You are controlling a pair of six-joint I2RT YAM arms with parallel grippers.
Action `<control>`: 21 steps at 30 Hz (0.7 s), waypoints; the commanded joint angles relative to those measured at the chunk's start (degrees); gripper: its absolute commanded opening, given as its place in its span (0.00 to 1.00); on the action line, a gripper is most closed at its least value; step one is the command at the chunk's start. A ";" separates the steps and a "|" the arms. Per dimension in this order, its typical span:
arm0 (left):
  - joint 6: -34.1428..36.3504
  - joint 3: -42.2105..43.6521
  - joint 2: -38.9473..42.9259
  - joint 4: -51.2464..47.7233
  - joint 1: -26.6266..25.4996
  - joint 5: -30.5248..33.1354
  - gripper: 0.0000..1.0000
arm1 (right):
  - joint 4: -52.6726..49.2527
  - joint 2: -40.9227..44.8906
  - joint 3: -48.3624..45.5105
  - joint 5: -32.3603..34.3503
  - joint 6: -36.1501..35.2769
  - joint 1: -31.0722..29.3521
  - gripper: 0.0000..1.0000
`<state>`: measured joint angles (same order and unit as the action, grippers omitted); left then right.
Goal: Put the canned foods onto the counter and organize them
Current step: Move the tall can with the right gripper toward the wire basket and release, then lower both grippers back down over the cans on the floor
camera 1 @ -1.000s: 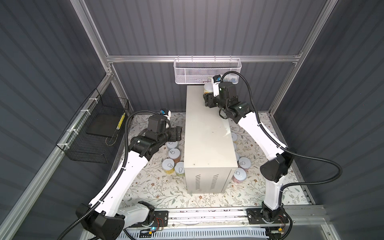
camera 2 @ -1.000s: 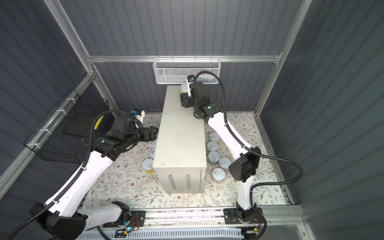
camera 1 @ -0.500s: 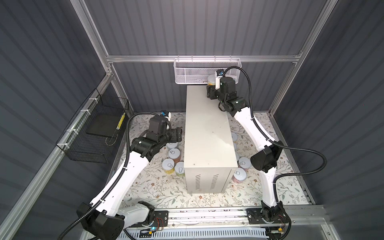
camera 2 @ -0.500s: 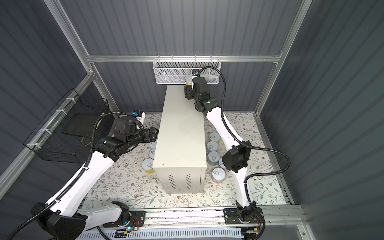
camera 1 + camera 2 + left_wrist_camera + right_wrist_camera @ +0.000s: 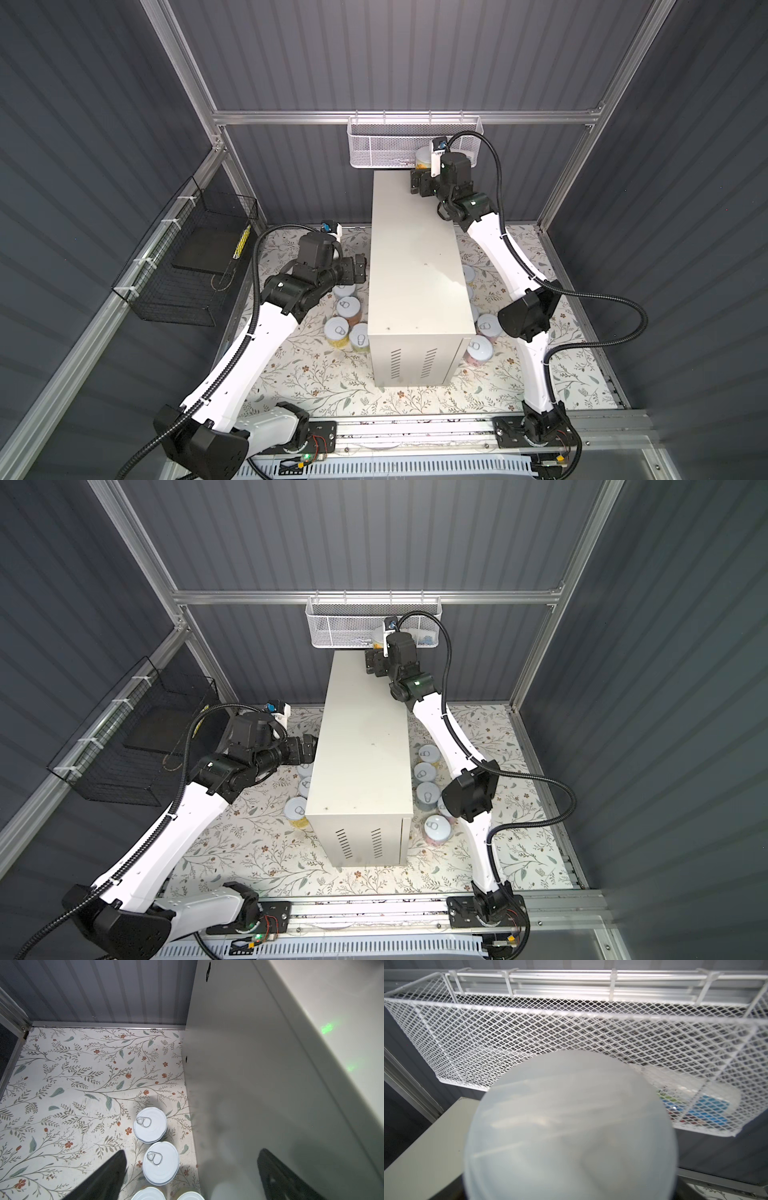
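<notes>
Looking at floral mat (image 5: 316,374) covering the cell floor, with desk (image 5: 415,270) standing mid-mat: tall cream box, long flat top, vent slits on the end nearest the arm bases. Same desk (image 5: 361,750) in both top views.

Noting mesh basket (image 5: 374,145) on the back rail, just past the desk's far end; same mesh basket (image 5: 529,1043) filling the right wrist view. Wire basket (image 5: 187,266), black, on the left wall, well apart from the desk.

Checked left claw (image 5: 357,268): hovering just beside the desk's left wall, above the mat. Reading left claw (image 5: 193,1151) as wide: 2 dark fingers (image 5: 104,1178) well apart, clear of the lids below.

Checked right claw (image 5: 420,185): over the desk's far right corner, right at 1 can (image 5: 423,157) in front of the mesh basket. Can't tell wide or gripping: blurred lid (image 5: 571,1126) hiding the fingers in the wrist view. Can't tell either whether resting on the desk top or held just above.

Counting other cans (image 5: 348,308) on the mat, upright, lids up: 4 clustered just beside the desk's left wall, at least 4 more cans (image 5: 424,771) in a row along its right wall. Seeing 2 full lids (image 5: 150,1124) in the left wrist view, nearly touching, plus 2 more cut by the frame edge.
</notes>
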<state>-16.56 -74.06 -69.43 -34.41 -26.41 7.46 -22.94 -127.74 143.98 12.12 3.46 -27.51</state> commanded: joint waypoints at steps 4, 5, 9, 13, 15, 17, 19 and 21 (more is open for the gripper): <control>-0.51 1.21 1.30 -1.49 0.22 4.42 1.00 | -1.62 6.69 -4.13 -1.58 1.12 -0.07 0.99; -0.92 1.71 1.85 -1.47 0.22 6.08 1.00 | -1.28 7.87 -5.58 -1.73 1.15 -0.03 0.99; -0.49 4.72 4.49 -0.39 0.23 10.68 1.00 | -0.79 12.44 -10.75 -1.12 1.24 -0.62 0.99; -3.20 6.37 6.03 -2.82 0.22 13.43 1.00 | 2.05 20.72 -20.48 0.69 2.55 -1.47 0.99; -4.27 7.30 6.19 -5.42 0.23 12.84 0.99 | 3.29 25.94 -25.93 1.25 3.46 -2.16 0.99; -6.24 11.21 7.73 -5.05 0.22 11.79 0.99 | 4.73 32.12 -31.83 2.78 3.93 -3.31 0.99; -7.90 15.96 10.10 -2.76 0.22 9.12 0.99 | 6.49 36.94 -38.01 4.68 3.88 -4.71 0.99; -9.90 19.32 12.15 -2.78 0.21 8.98 0.98 | 5.18 40.45 -41.84 7.31 4.01 -6.22 0.99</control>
<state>-22.46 -58.24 -59.55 -36.10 -26.41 17.87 -19.53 -91.33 105.84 15.22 6.55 -32.08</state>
